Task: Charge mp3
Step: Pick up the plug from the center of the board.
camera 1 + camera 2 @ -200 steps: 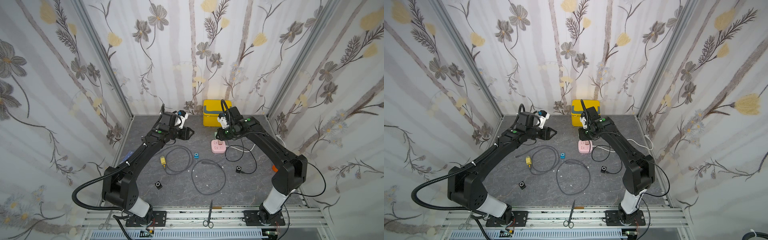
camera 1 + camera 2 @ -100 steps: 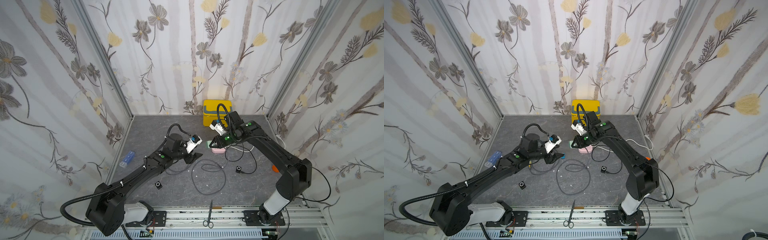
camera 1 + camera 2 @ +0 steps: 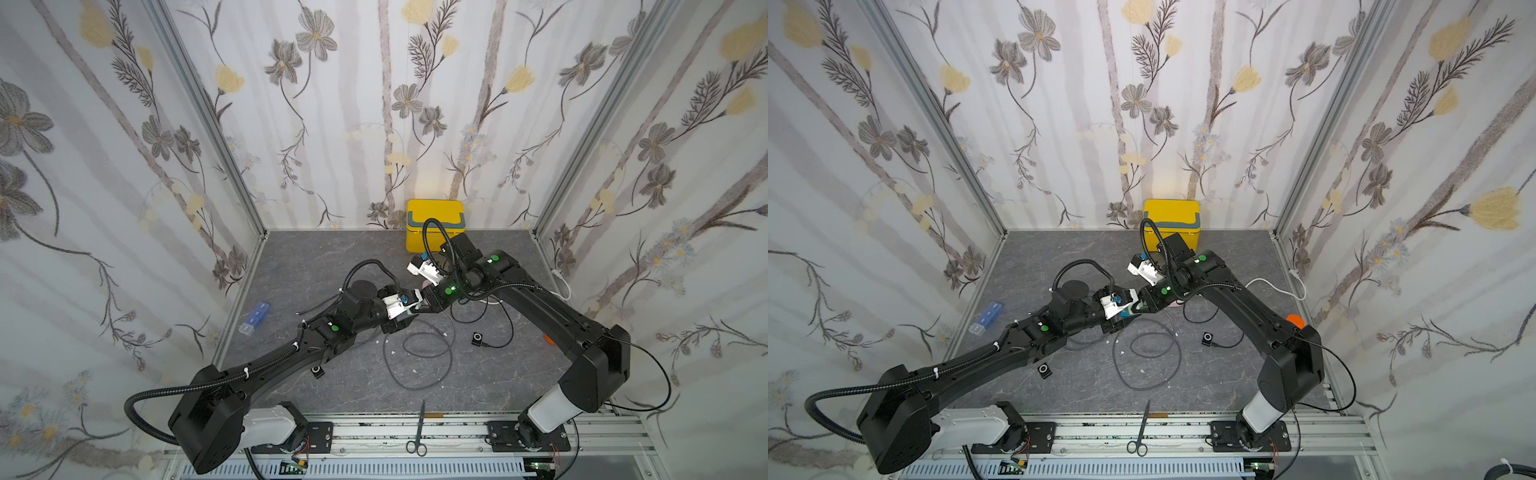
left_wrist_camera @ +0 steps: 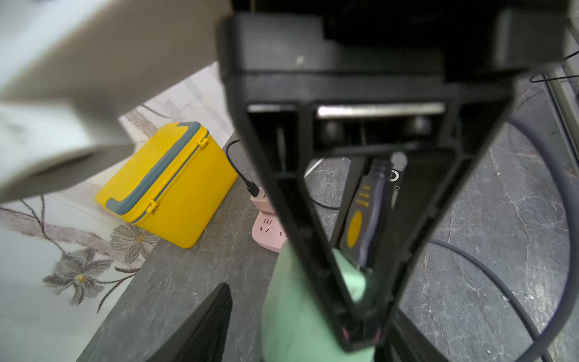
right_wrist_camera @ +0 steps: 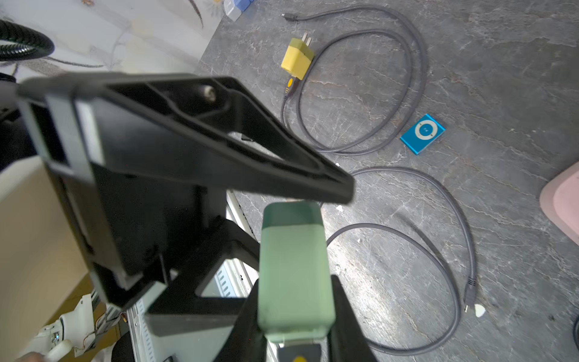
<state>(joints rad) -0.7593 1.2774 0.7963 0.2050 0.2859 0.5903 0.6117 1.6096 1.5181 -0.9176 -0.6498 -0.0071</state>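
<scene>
Swinging in from the rear, the left end effector point(image 3: 405, 320) met the right end effector point(image 3: 422, 305) in both top views, likely for a handover. Left wrist: its fingers point(image 4: 213, 316) stood spread around a mint-green plastic charger block point(image 4: 297, 313). Right wrist: the right one pinched that block; the blue square mp3 player point(image 5: 423, 133) lay uncabled on the grey tabletop point(image 5: 501, 78).

In view: 3 mp3 players point(image 5: 422, 134) point(image 3: 478, 337) point(image 3: 318, 371), 3 chargers point(image 5: 296, 59) point(image 5: 293, 269), 1 yellow case point(image 3: 434, 224), 1 scissors point(image 3: 419, 424).
</scene>
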